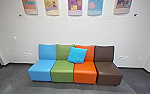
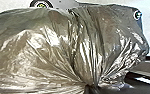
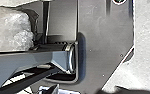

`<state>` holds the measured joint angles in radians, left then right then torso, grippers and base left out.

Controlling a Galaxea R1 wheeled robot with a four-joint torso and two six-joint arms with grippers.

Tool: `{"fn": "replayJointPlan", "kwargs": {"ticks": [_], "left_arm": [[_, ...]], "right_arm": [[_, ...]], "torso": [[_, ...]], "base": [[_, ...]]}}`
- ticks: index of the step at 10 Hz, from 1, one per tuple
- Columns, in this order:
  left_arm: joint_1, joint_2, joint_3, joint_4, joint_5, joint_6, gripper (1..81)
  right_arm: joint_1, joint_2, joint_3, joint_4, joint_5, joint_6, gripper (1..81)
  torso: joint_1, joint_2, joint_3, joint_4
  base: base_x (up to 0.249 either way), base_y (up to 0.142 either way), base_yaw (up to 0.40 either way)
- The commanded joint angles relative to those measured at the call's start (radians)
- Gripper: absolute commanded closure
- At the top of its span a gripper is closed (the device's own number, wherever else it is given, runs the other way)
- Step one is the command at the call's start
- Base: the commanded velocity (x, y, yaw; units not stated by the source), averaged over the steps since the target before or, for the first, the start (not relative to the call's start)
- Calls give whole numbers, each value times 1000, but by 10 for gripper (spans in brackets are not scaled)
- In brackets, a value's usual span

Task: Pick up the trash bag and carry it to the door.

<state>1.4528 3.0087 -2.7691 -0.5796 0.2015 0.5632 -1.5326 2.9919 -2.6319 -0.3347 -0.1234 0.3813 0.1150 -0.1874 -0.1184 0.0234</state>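
The left gripper [image 2: 90, 87] clamps the bag [image 2: 48, 50] at its gathered neck, likely for secure carrying; the right gripper's jaws I cannot tell.

Evenly lit pale wall [image 1: 53, 30], white glare on trash bag [image 2: 51, 37], dim shadow beneath seats [image 1: 62, 68]
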Motion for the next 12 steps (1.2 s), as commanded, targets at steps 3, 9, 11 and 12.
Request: {"fn": "replayJointPlan", "kwargs": {"ticks": [3,9,11,12], "left_arm": [[-45,-2,-3,-2,82,3,811],[-45,-2,-1,1,85,6,811],[-45,-2,-3,3,85,6,811],[-47,-3,-1,1,87,6,811]], "right_arm": [[36,1,1,-6,-56,-7,10],[36,3,3,-6,-56,-9,10],[38,3,3,-6,-56,-9,10],[38,3,4,-6,-56,-9,10]], "torso": [[0,0,56,0],[-3,-1,73,0],[-3,-1,73,0],[-3,-1,73,0]], "base": [[0,0,0],[0,0,0],[0,0,0],[0,0,0]]}}
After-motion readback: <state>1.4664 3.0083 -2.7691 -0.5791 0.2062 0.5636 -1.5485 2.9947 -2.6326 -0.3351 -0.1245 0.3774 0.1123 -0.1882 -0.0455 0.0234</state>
